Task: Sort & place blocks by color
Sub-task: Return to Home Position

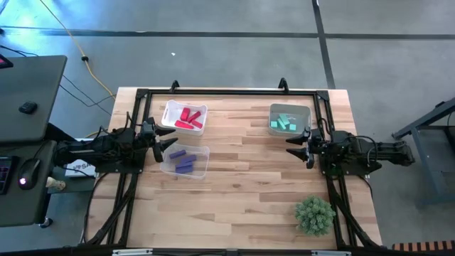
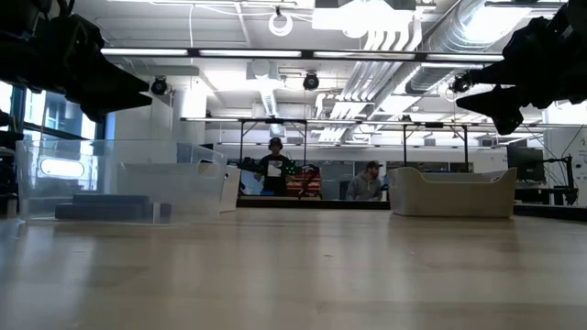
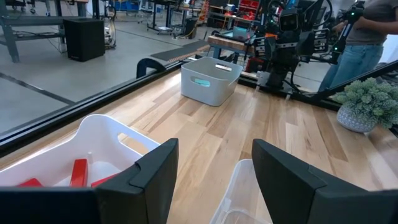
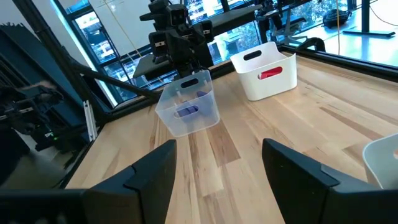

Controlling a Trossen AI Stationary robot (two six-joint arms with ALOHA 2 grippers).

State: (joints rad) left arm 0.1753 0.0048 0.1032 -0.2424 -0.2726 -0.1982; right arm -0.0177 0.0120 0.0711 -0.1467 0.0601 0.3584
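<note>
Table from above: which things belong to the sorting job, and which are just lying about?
Part of the job: red blocks in the white bin; purple blocks in the clear bin; teal blocks in the grey bin; left gripper and right gripper, open, over the table.
Just lying about: bushy green plant on the table; computer mouse off it.
</note>
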